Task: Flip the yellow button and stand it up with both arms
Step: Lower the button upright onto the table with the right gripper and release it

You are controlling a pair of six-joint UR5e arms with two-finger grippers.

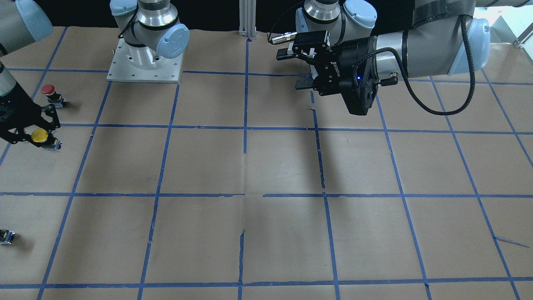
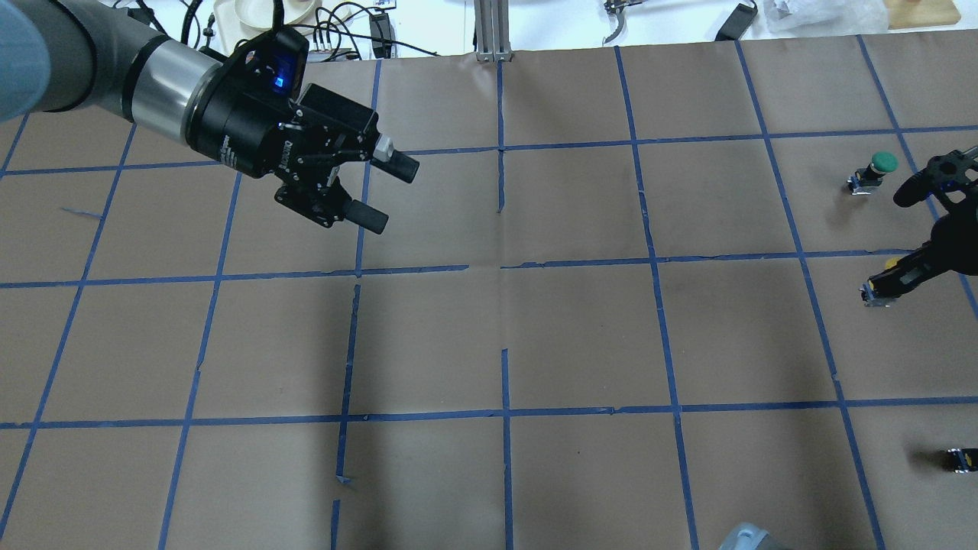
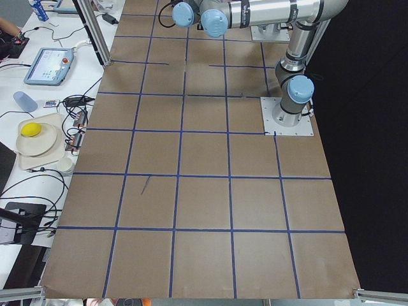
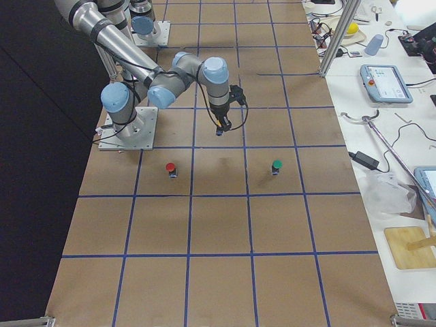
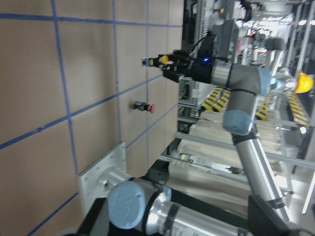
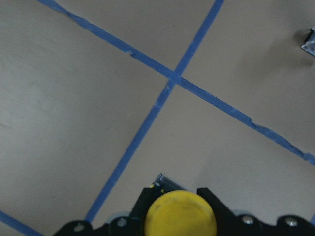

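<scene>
Yellow button: one item, well in from the table's edge, on the robot's right. It is upright with its cap uppermost, and the black-and-silver body shows below the cap. The body is clear of the table.

Right pincer: points down and is closed on the yellow button, its fingers pressed against opposite sides of the cap.

Left pincer: hangs over the table on the robot's left, lying roughly level. Its jaws are parted and hold nothing. We log it well apart from the yellow button.

Red button: one item, standing on the table near the yellow button, on the robot-base side.

Green button: one item, standing on the table on the yellow button's opposite side.

Table: covered in brown paper with a grid of blue tape.
</scene>
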